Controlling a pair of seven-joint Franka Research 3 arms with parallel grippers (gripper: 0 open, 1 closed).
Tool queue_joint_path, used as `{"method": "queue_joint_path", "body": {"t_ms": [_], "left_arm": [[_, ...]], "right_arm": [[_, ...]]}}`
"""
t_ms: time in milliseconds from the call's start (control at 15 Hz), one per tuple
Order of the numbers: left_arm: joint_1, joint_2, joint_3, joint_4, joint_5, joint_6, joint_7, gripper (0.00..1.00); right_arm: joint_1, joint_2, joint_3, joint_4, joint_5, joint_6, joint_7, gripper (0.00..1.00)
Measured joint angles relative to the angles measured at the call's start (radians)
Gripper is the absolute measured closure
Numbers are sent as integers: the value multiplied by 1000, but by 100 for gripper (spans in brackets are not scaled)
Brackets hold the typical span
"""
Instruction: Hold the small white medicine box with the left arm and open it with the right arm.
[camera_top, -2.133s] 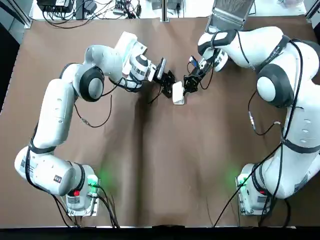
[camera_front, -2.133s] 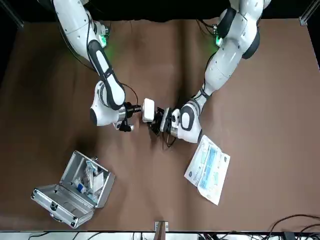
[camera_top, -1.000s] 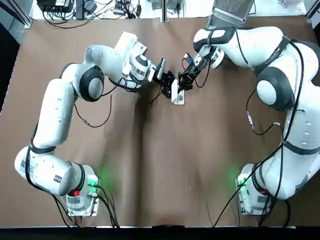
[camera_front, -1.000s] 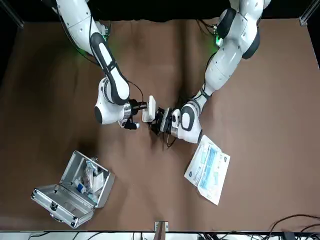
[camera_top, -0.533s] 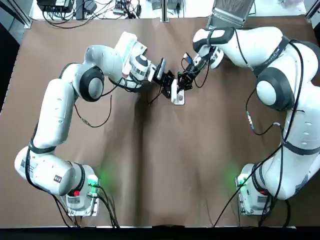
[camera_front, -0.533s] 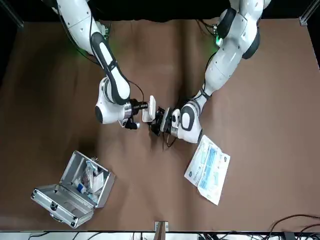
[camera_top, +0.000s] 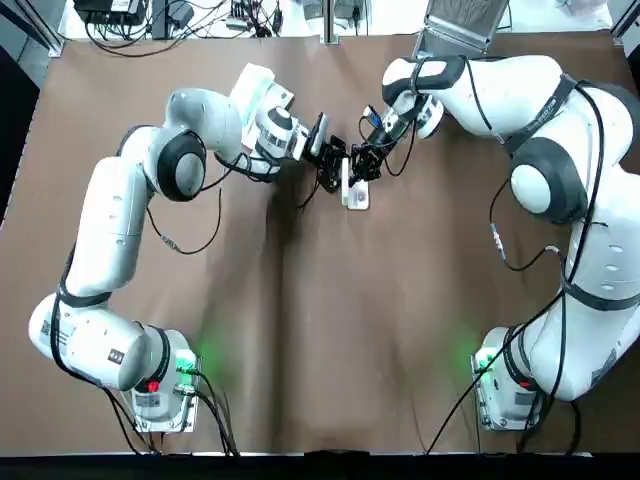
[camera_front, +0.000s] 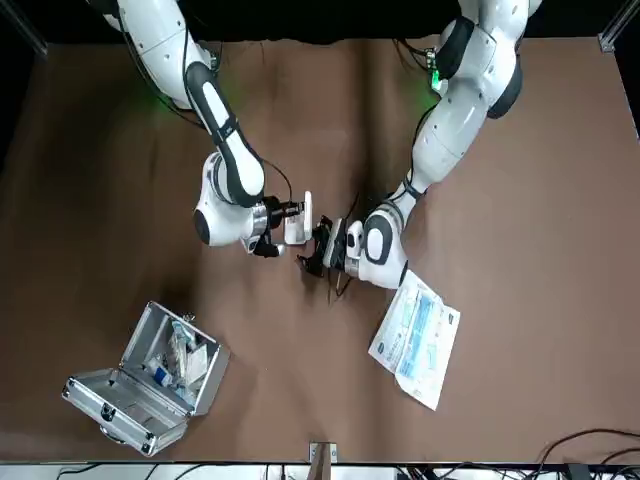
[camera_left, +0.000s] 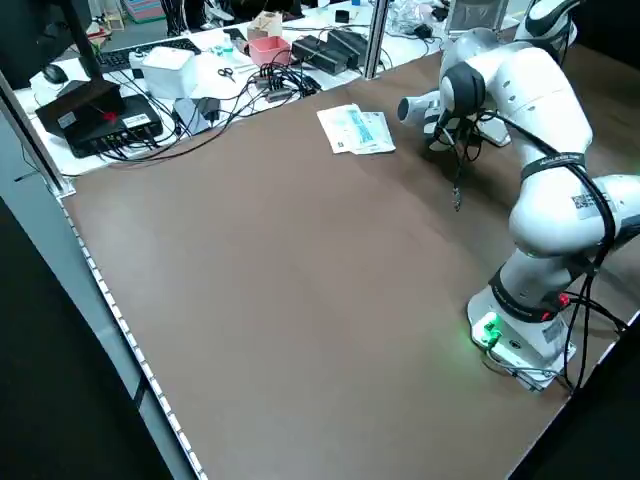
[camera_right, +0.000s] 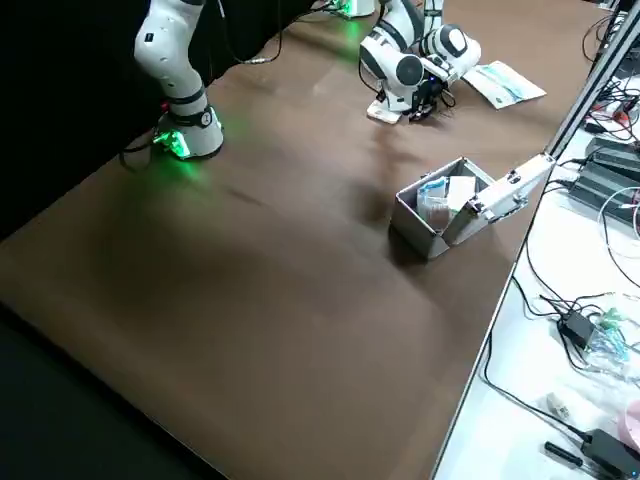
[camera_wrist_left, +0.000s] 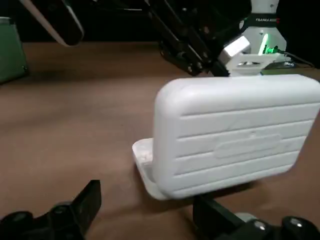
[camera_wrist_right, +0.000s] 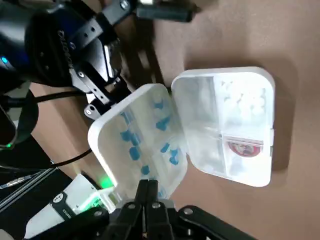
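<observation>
Dragging looks the hazard: small white medicine box (camera_top: 356, 197), upper centre of top view, sits open; left end effector (camera_top: 330, 168) has fingers apart beside it, unclamped, while right end effector (camera_wrist_right: 147, 187), fingers together, touches its lid (camera_wrist_right: 140, 135).

This is a robotics lab. Two white robot arms (camera_top: 105, 240) stand bolted to a brown-covered tabletop (camera_top: 320, 330). At the upper left of the left side view, a white bench (camera_left: 205, 85) carries a keyboard (camera_left: 165, 47), a black electronics box (camera_left: 95, 112) and tangled cables (camera_left: 285, 78).
</observation>
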Motion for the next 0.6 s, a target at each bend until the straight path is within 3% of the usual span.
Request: {"method": "queue_joint_path", "body": {"t_ms": [400, 600], "left_arm": [[57, -4, 0, 15, 72, -98, -36, 10], [97, -27, -2, 24, 151, -163, -104, 2]], "right_arm": [[12, 0, 0, 2, 16, 3, 1, 99], [15, 0, 0, 7, 18, 3, 7, 99]]}}
